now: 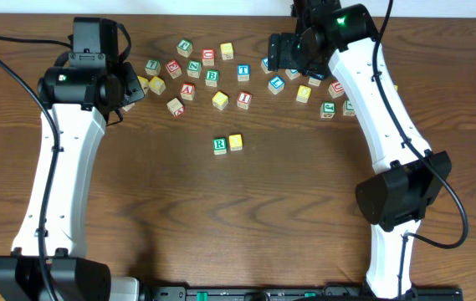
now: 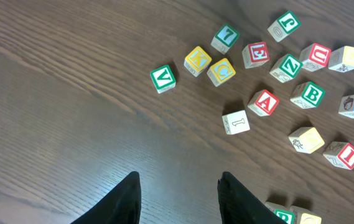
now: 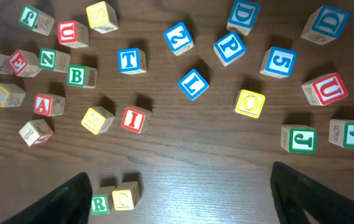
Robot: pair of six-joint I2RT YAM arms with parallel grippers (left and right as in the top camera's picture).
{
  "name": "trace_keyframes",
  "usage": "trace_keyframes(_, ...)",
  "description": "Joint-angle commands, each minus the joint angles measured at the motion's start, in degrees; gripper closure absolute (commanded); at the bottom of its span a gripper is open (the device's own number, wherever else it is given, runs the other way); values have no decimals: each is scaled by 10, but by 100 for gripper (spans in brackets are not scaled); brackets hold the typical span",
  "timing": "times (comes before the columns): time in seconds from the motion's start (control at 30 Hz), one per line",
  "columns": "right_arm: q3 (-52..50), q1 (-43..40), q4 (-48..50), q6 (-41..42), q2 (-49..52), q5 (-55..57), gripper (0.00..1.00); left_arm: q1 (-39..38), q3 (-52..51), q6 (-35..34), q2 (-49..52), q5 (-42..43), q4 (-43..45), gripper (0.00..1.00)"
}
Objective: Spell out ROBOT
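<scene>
Letters on wooden cubes
Nearest the right gripper [image 3: 180, 173], the R cube [image 3: 100, 203] reads green R; farther ahead, T cube [image 3: 130, 60] blue T, B cube [image 3: 76, 75] green B, I cube [image 3: 133, 119] red I, O cube [image 3: 249, 102] O on yellow.

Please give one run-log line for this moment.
row: R cube, yellow cube | unplaced: B cube, T cube | left end effector: open, empty | right end effector: open, empty
</scene>
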Motion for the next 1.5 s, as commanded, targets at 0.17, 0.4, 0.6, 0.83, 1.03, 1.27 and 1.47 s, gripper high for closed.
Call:
trace_keyframes(0.17,8,-5,-3,17,3,7,16,2,-6,1,11,-5,5,60)
trace_keyframes(0.4,8,-26,-4,26,3,10,15,2,-6,1,11,-5,5,60)
trace_keyframes(0.6,8,-43,-5,28,3,11,16,2,-6,1,11,-5,5,59)
trace_keyframes(0.83,8,-56,-8,28,3,12,15,2,-6,1,11,-5,5,59)
trace_keyframes(1.03,8,-68,-47,27,3,34,15,2,-6,1,13,-5,5,59)
trace_keyframes(1.27,8,-80,-73,27,3,26,15,2,-6,1,16,-5,7,59)
trace_keyframes(1.47,8,-79,-70,27,3,24,15,1,-6,6,26,13,18,59)
